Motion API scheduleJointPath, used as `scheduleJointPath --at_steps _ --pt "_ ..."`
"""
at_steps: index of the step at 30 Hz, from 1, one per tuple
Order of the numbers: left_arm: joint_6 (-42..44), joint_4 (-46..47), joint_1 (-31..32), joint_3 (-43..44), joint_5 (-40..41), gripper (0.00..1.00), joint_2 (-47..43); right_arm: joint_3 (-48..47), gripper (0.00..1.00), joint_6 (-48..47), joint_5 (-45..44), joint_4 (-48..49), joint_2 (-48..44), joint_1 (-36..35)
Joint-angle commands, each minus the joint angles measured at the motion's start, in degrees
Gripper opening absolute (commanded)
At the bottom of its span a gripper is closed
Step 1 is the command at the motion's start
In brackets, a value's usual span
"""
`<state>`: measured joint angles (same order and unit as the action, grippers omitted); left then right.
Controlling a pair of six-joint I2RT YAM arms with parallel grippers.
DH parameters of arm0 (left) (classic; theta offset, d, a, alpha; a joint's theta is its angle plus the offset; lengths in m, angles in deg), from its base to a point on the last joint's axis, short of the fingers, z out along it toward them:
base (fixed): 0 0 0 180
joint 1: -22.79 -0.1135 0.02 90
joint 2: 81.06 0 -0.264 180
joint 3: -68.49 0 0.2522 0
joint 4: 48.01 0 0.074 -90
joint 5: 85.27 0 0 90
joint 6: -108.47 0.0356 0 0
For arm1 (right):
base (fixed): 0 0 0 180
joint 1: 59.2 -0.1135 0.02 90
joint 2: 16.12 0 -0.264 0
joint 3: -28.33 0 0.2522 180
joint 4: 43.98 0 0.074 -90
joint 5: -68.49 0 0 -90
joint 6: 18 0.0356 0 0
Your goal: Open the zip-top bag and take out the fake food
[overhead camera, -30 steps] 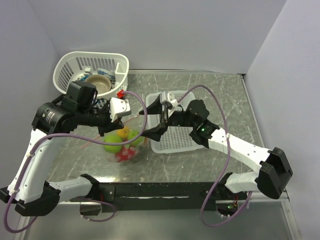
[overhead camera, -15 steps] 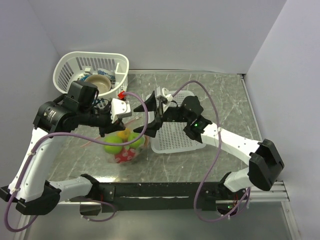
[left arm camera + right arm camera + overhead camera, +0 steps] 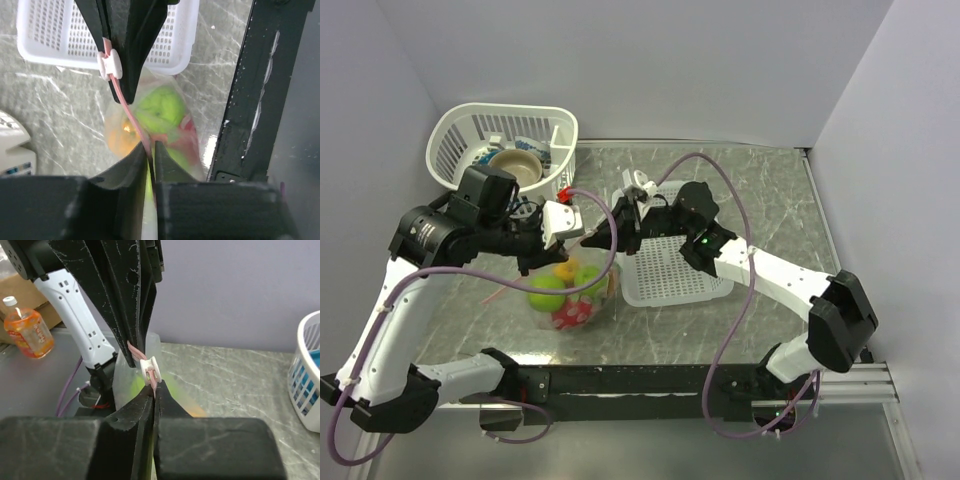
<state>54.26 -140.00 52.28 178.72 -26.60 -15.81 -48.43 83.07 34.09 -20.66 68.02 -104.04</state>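
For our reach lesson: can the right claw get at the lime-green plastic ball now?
Probably not: the right claw is shut on the pale pink zip strip, and the lime-green ball sits inside the clear plastic bag.

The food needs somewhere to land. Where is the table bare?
Bare table lies right of the flat basket, and at the far edge between it and the round basket. Mid-left is crowded: the left gripper and right gripper pinch the bag of food there.
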Motion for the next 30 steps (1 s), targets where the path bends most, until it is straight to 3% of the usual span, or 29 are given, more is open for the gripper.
scheduleJointPath --at_steps 1,4,6,14,20,24,25,28,30 --pt "-1.59 4.13 0.04 -1.10 1.62 0.36 -3.02 -3.53 0.02 1.67 -0.66 2.56 1.02 0.81" --pt "-4.66 7.21 0.04 -0.75 3.73 0.53 -3.82 -5.37 0.02 3.33 0.04 2.65 2.87 0.72" --pt "-5.20 8.97 0.04 -0.40 4.26 0.55 -3.56 -6.34 0.05 4.31 0.66 3.52 4.18 0.72" --pt "-6.61 15.92 0.04 -3.91 5.75 0.55 -2.77 -8.80 0.05 4.05 1.45 0.72 6.39 -0.77" --pt "-3.27 15.40 0.12 -10.23 7.69 0.50 -4.08 -8.98 0.05 2.38 0.75 -0.87 6.30 -0.86" --pt "-1.69 13.46 0.04 -11.56 9.44 0.33 -4.34 -9.24 0.04 0.53 0.57 -2.97 5.60 -0.60" --pt "-1.43 13.46 0.04 -11.82 9.88 0.23 -4.61 -9.50 0.04 0.18 0.48 -3.15 5.60 -0.60" --pt "-0.72 12.85 0.12 -11.39 10.68 0.07 -4.70 -9.77 0.04 0.18 0.66 -3.51 5.69 -0.51" --pt "-0.64 12.32 0.04 -10.95 10.94 0.03 -4.52 -9.77 0.05 -0.26 0.22 -4.03 5.69 -0.60"
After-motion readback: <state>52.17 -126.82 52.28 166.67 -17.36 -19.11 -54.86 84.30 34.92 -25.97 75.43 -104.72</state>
